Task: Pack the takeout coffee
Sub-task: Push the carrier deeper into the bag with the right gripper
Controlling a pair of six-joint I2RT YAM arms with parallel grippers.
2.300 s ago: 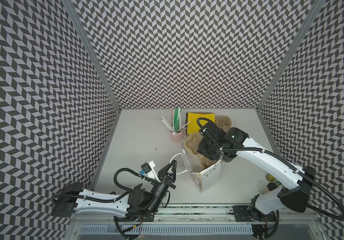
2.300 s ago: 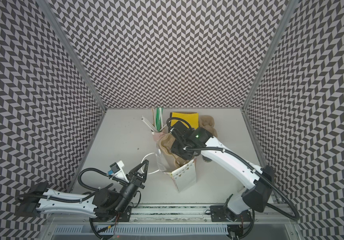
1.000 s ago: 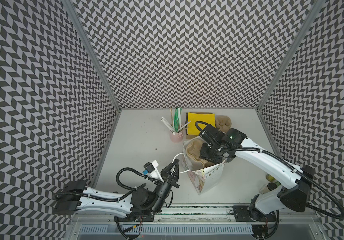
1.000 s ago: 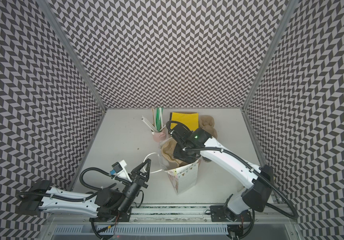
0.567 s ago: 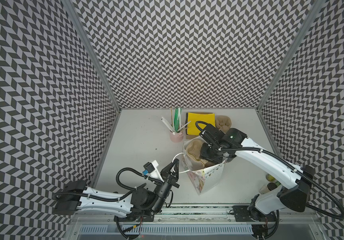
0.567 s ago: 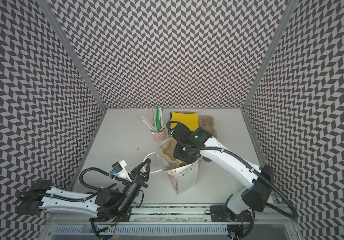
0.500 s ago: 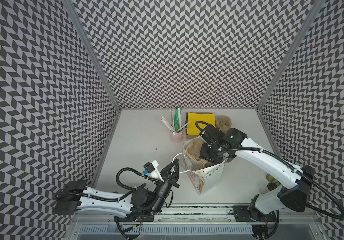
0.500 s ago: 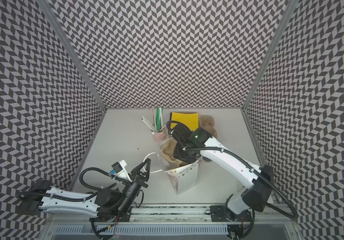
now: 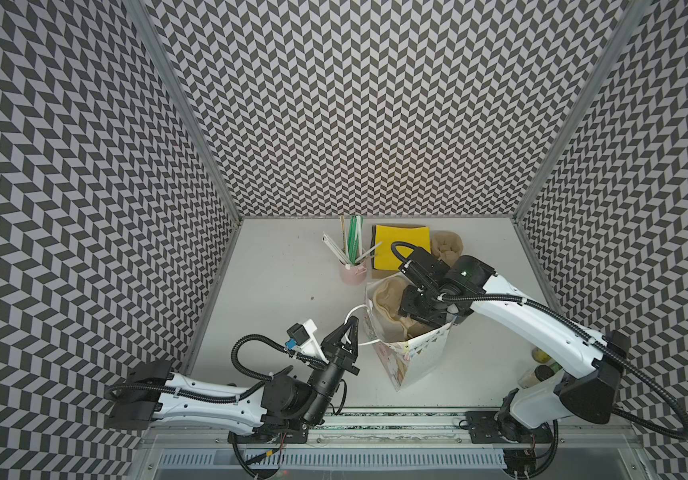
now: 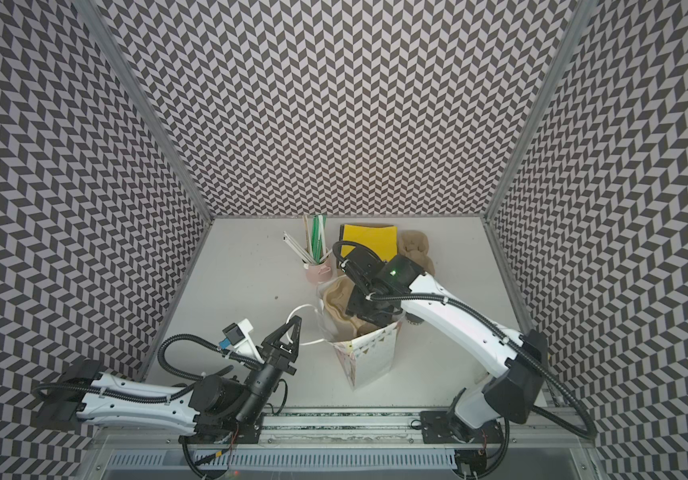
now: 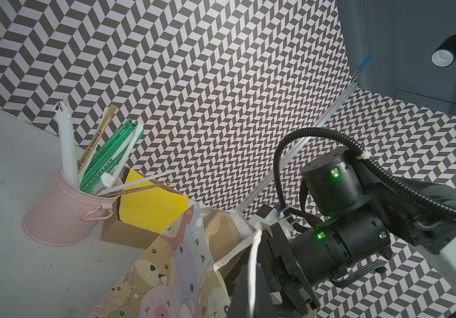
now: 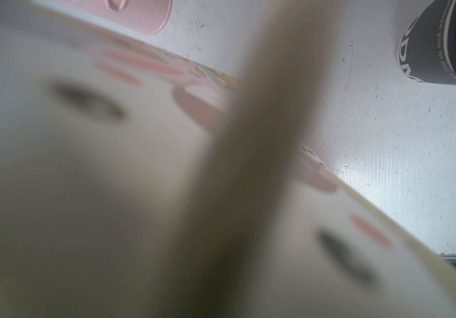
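The takeout coffee (image 12: pixel 439 44), a black cup with white lettering, stands on the white table and shows in the right wrist view and partly in the top right view, outside the bag. A cartoon-printed paper bag (image 9: pixel 417 365) (image 10: pixel 371 361) (image 11: pixel 171 275) stands front centre with a brown pulp cup carrier (image 9: pixel 388 295) (image 10: pixel 336 297) in its mouth. My left gripper (image 9: pixel 352 328) (image 10: pixel 296 322) (image 11: pixel 249 291) is shut on the bag's white handle and holds it out to the left. My right gripper (image 9: pixel 419 309) (image 10: pixel 369 309) reaches down into the bag's mouth beside the carrier; its fingers are hidden.
A pink bucket of straws (image 9: pixel 350 272) stands behind the bag. A yellow pad on cardboard (image 9: pixel 400 245) and another brown carrier (image 9: pixel 446 247) lie at the back. Small bottles (image 9: pixel 542 357) sit at the front right, under the right arm. Patterned walls close three sides.
The right gripper has sunk slightly deeper into the bag's mouth since the earliest frames. The left gripper keeps the handle and has barely moved.
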